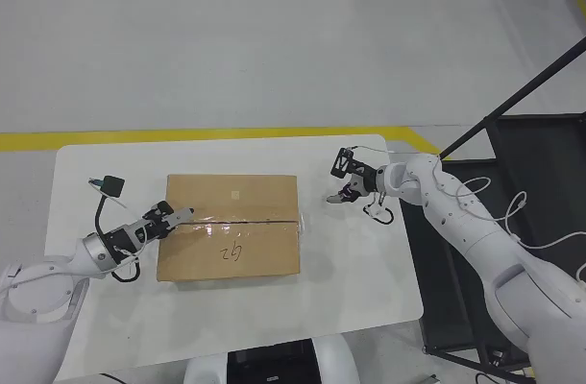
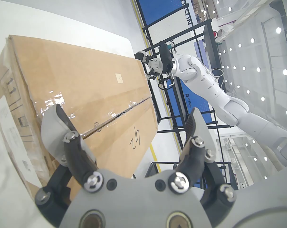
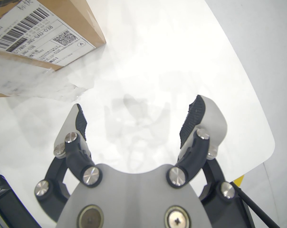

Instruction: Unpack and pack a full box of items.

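Cardboard box [image 1: 231, 226] between left gripper [image 2: 125, 109] and right gripper [image 3: 137, 103], both spread apart; barcode label [image 3: 39, 39] in right wrist view

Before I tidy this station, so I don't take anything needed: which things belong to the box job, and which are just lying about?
Job: cardboard box, flaps shut, seam taped; left gripper, open, at its seam end; right gripper, open, off the other end, apart from it.
Just about: black rack beside the white table; yellow floor line.
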Robot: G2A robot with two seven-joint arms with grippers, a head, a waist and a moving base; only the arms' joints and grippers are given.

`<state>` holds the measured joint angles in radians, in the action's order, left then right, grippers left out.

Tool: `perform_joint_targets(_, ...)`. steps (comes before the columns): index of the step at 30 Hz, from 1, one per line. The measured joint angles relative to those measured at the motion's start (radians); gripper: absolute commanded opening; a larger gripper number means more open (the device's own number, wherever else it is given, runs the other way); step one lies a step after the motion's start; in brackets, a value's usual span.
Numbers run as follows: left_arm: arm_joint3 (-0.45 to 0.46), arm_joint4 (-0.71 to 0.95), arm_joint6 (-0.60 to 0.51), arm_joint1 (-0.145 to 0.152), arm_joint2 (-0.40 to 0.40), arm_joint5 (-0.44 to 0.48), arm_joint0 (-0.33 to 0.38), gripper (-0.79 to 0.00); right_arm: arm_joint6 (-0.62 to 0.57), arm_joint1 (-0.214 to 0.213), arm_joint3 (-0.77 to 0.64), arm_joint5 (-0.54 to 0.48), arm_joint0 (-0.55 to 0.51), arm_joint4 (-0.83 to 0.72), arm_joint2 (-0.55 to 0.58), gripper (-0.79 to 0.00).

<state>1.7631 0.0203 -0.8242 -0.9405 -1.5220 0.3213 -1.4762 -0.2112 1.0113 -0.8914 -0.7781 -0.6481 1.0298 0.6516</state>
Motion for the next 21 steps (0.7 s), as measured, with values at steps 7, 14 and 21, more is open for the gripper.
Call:
perform_joint_targets(7, 0.000, 0.000, 0.000, 0.000, 0.000, 0.000, 0.000, 0.000, -0.014, 0.010, -0.037, 0.039, -0.025, 0.015, -0.009, 0.000)
perform_joint_targets(14, 0.000, 0.000, 0.000, 0.000, 0.000, 0.000, 0.000, 0.000, -0.035, 0.057, -0.126, 0.123, -0.016, 0.051, -0.058, 0.000)
perform_joint_targets(21, 0.000, 0.000, 0.000, 0.000, 0.000, 0.000, 0.000, 0.000, -0.099, 0.131, -0.048, 0.258, 0.029, 0.070, -0.122, 0.000)
